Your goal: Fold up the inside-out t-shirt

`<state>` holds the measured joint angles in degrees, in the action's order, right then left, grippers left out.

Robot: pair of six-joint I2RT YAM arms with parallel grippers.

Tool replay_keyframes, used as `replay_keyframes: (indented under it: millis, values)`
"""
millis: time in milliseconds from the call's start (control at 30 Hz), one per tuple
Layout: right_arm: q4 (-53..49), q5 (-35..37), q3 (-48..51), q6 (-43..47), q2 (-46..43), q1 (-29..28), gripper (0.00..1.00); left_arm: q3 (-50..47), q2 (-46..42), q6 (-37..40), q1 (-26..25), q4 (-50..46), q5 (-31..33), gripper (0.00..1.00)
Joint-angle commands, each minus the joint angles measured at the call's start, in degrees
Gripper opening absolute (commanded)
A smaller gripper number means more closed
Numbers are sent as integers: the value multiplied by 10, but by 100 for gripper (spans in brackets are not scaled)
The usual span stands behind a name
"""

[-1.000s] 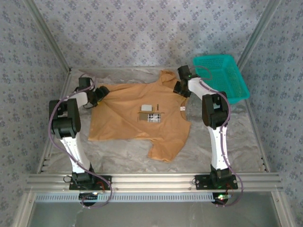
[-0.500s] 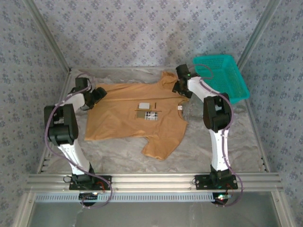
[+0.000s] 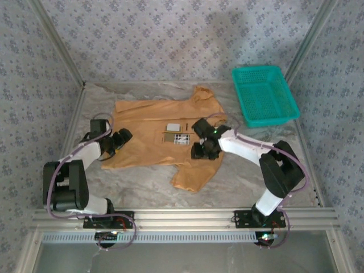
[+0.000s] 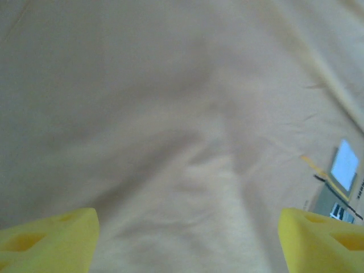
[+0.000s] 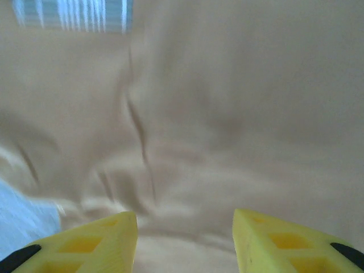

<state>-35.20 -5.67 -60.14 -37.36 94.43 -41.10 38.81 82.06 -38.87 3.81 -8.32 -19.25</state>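
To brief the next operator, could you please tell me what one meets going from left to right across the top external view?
The left gripper → fabric labels → right gripper → teal basket.

Left end effector (image 4: 187, 244), yellow fingertips (image 4: 48, 239) wide apart, over creased tan t-shirt (image 4: 170, 102), tags (image 4: 341, 176) at right.

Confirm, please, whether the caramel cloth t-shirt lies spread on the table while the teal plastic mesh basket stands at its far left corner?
Not quite: the teal plastic mesh basket stands at the far right corner of the table, as the top external view shows. The caramel cloth t-shirt does lie spread there.
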Motion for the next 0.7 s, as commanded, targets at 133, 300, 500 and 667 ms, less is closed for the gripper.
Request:
replay_keyframes:
  millis: [133,300,500,667]
  values:
    - [52,13,153,-101,-3,-34,40,-43,15,-47,63,49,-34,82]
    - [20,33,240,-133,-53,-30,39,-59,-22,-35,72,16,-15,82]
    - [-76,40,255,-138,-155,-27,40,-78,-100,-21,64,-31,11,82]
    - [-127,43,208,-133,-182,-24,44,-67,-146,-11,35,-62,35,83]
